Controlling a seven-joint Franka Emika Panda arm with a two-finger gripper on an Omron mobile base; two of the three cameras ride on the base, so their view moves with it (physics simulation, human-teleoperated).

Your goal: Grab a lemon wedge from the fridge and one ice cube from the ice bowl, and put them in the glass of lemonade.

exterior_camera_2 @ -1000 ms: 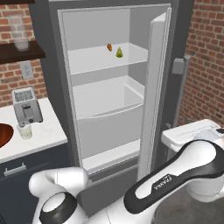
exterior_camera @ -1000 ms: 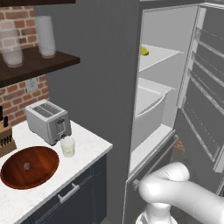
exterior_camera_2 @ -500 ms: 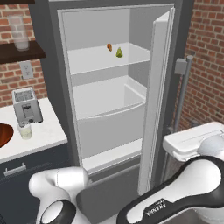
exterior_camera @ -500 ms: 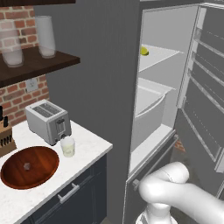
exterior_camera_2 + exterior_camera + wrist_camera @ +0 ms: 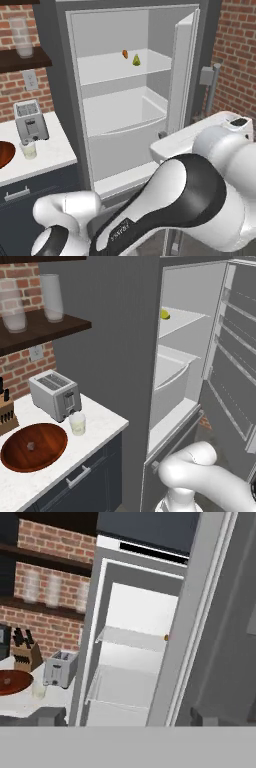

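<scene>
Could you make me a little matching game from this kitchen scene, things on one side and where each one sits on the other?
Things:
1. lemon wedge
2. glass of lemonade
3. ice bowl
4. tall frosted jars

Places:
A. on the dark wall shelf
B. on the fridge shelf, beside a small orange lump
C. on the counter, nearest the knife block
D. right in front of the toaster

Pairs: 1-B, 2-D, 3-C, 4-A

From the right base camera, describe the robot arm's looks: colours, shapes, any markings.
The arm is built of thick, rounded, glossy white segments with a broad black band wrapping one joint. Small white lettering runs along the black part near its lower end. A rounded white elbow shows in the left base view. No loose cables are visible.
</scene>
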